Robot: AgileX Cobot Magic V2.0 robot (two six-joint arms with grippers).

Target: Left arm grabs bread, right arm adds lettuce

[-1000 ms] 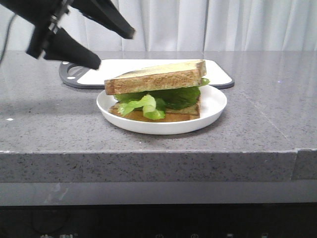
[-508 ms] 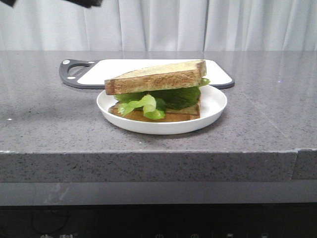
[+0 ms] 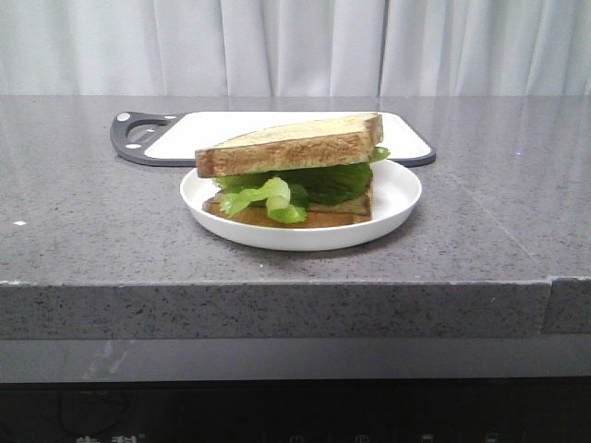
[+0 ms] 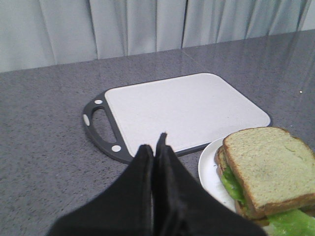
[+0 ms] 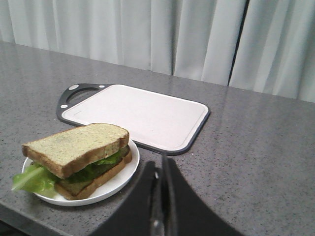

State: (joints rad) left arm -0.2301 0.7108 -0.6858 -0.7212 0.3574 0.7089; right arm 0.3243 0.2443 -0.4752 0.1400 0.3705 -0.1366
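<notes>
Left pincer [image 4: 156, 150], pressed closed on nothing, is raised high over the worktop, drawn back from the cutting board [image 4: 182, 110] and the plate [image 3: 399, 198]. On that plate the bread [image 3: 295, 143] tops the lettuce [image 3: 277, 194], the stack looking finished. Right pincer [image 5: 162, 172], also closed and empty, sits farther off on the plate's other side.

Speckled grey stone counter [image 3: 92, 231] with a smooth, faintly glossy top; glossy white plate [image 3: 397, 198] like glazed ceramic. Matt white cutting board [image 4: 182, 110], seemingly plastic, with a dark rim; soft pale cloth curtain [image 3: 295, 46]. Coarse, porous toasted bread [image 3: 295, 143], crinkly lettuce [image 3: 268, 196], smooth black fingers [image 4: 142, 182].
</notes>
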